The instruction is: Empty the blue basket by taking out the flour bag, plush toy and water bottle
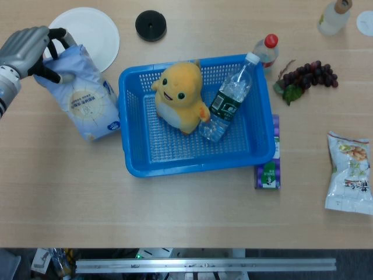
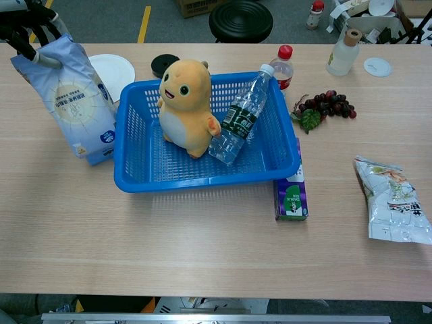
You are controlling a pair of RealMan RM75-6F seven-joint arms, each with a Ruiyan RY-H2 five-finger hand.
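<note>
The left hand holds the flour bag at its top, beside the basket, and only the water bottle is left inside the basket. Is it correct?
Not quite: the plush toy is also inside the blue basket, beside the water bottle, as the head view shows. The left hand does hold the flour bag at its top.

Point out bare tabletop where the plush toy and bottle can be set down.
The widest bare stretch is the front strip below the blue basket, running left under the flour bag. Another lies between the purple carton and snack packet. The back edge behind the basket is crowded.
</note>
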